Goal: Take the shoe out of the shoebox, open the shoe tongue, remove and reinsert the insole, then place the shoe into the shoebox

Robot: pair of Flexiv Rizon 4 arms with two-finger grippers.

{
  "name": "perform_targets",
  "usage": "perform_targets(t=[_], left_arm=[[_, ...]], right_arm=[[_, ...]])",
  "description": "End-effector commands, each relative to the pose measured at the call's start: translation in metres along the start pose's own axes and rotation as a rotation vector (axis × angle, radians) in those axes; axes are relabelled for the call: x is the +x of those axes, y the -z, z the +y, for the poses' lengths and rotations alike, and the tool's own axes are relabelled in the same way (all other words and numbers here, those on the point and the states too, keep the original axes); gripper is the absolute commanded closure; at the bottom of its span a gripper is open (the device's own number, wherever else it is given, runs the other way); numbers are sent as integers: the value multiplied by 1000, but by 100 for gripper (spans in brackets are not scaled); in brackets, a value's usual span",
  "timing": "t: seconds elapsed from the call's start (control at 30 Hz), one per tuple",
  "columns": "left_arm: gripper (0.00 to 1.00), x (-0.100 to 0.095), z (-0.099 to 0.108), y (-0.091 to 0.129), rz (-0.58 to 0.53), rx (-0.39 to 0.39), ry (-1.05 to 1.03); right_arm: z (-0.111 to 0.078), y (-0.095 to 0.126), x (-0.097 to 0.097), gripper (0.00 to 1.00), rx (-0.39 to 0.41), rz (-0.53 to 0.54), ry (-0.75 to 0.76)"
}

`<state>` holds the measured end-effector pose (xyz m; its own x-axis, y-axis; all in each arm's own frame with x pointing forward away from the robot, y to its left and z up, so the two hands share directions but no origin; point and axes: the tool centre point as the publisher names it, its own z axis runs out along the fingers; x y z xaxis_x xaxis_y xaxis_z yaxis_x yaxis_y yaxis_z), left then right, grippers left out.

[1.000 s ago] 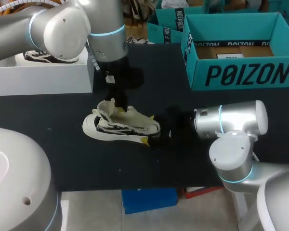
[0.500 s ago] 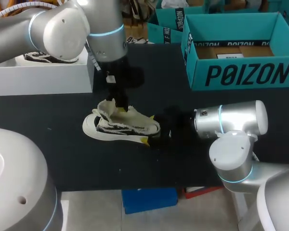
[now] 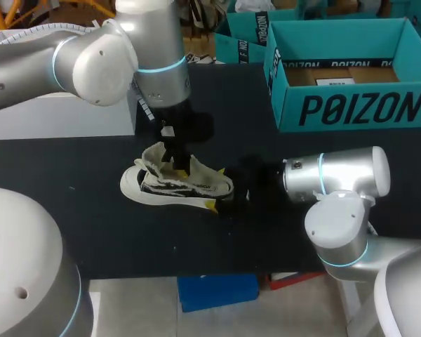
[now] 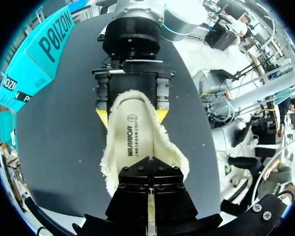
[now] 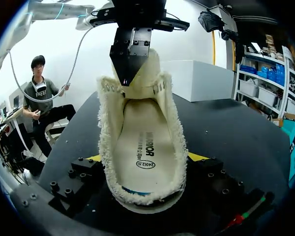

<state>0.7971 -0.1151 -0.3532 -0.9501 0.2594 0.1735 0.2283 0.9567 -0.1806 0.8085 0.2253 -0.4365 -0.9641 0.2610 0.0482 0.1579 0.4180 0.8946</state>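
The left gripper (image 5: 126, 73) points down into the shoe (image 3: 161, 188). Its black, tapered fingers are drawn narrow, shut on nothing beside the upright cream tongue (image 5: 143, 66). A thin pale strip shows between them in the left wrist view.

The right gripper (image 3: 216, 188) lies low on the table (image 3: 126, 239), spread wide. Its yellow tips press the shoe's right end from the near and far sides, so it holds the shoe.

The shoe is a low sneaker with a white sole and black-streaked sides. Its wide mouth is rimmed with shaggy cream fleece. The smooth, pale insole (image 5: 142, 142) lies flat inside and carries dark print.

The shoe sits upright on the matte black table, near the middle, directly under the left gripper. The teal cardboard shoebox (image 3: 351, 105) stands open at the far right, well apart from the shoe. A plain white box (image 3: 63, 116) sits at the far left.
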Motion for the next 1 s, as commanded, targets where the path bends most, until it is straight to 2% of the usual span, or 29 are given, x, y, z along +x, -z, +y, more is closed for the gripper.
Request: perform_targets(t=[0.03, 0.47, 0.7, 1.0], left_arm=[[100, -6, 0, -13, 4, -6, 11], [100, -6, 1, -34, 44, -39, 20], [100, -2, 8, -49, 68, -55, 34], [100, 0, 15, -68, 99, -43, 50]], right_arm=[[-10, -14, -3, 100, -7, -9, -1], [-10, -14, -3, 100, -7, -9, -1], [-10, -14, -3, 100, -7, -9, -1], [-10, -14, -3, 100, -7, -9, -1]])
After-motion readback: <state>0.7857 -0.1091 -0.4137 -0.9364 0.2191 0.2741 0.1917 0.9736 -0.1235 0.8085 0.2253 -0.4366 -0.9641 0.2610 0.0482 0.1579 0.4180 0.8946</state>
